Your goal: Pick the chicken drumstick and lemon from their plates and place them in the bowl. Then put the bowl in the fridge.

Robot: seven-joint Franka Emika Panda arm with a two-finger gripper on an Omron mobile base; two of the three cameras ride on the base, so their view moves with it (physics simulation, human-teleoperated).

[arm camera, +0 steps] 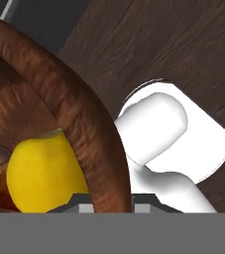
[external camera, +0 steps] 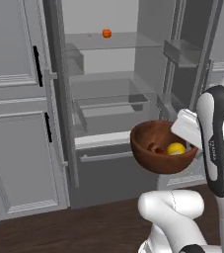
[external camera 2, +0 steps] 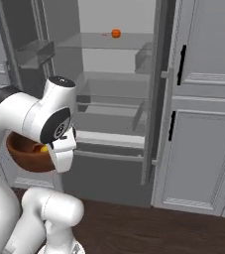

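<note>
Now the gripper (arm camera: 106, 206) is clamped shut on the rim of the wooden bowl (external camera: 153, 155), holding it in the air at centre right of the left base view, before the open fridge (external camera: 113, 99). Inside the bowl lie the lemon (external camera: 176, 148) and the chicken drumstick (external camera: 157, 147). A small orange item (external camera: 106, 33) sits on the top shelf.

A small orange-red fruit (external camera: 106, 33) sits on a high glass shelf, towards the back, with a small red spot near it; grey panelled cabinets (external camera: 15, 123) with short dark handles (external camera: 37, 65) stand on either side of the open unit; a dark wood-plank floor (external camera 2: 148, 230) runs below.
</note>
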